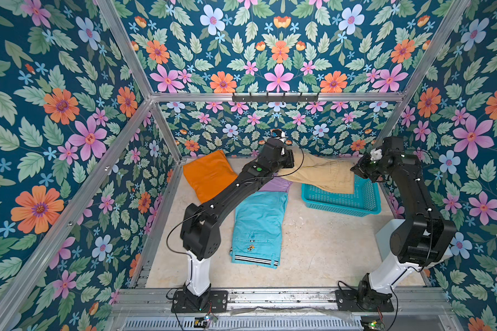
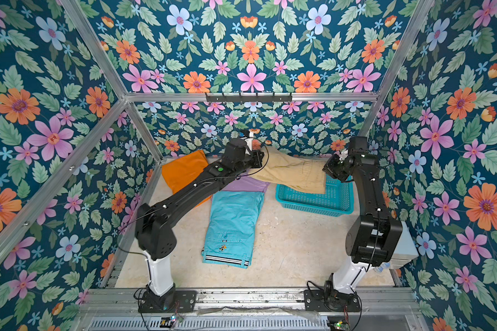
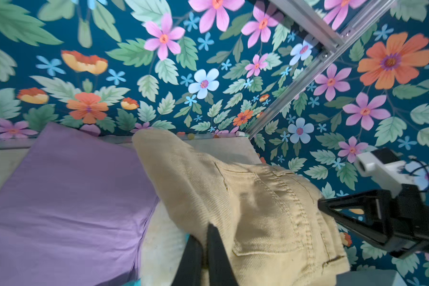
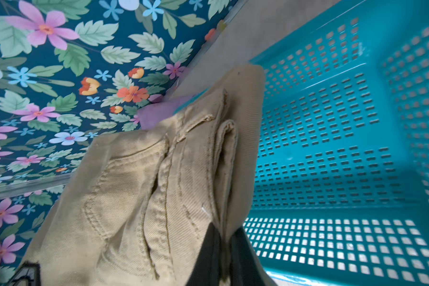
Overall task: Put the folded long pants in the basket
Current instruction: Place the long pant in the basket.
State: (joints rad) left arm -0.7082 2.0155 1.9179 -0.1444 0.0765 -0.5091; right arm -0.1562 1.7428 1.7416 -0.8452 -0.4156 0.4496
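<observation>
The tan folded long pants (image 1: 322, 172) (image 2: 293, 172) hang stretched between my two grippers, sagging over the far left part of the teal basket (image 1: 342, 205) (image 2: 316, 205). My left gripper (image 1: 291, 160) (image 3: 204, 235) is shut on one end of the tan cloth (image 3: 245, 198). At the other end my right gripper (image 1: 355, 169) (image 4: 224, 235) pinches the tan layers (image 4: 146, 185) above the basket's mesh floor (image 4: 332, 123). On the table lie the orange pants (image 1: 208, 174), the lilac pants (image 1: 276, 184) (image 3: 72, 198) and the turquoise pants (image 1: 258, 226).
A pale blue-grey box (image 1: 385, 238) (image 2: 405, 243) stands at the right edge, behind my right arm. Floral walls on an aluminium frame close in the table on three sides. A black hook rail (image 1: 274, 97) runs along the back.
</observation>
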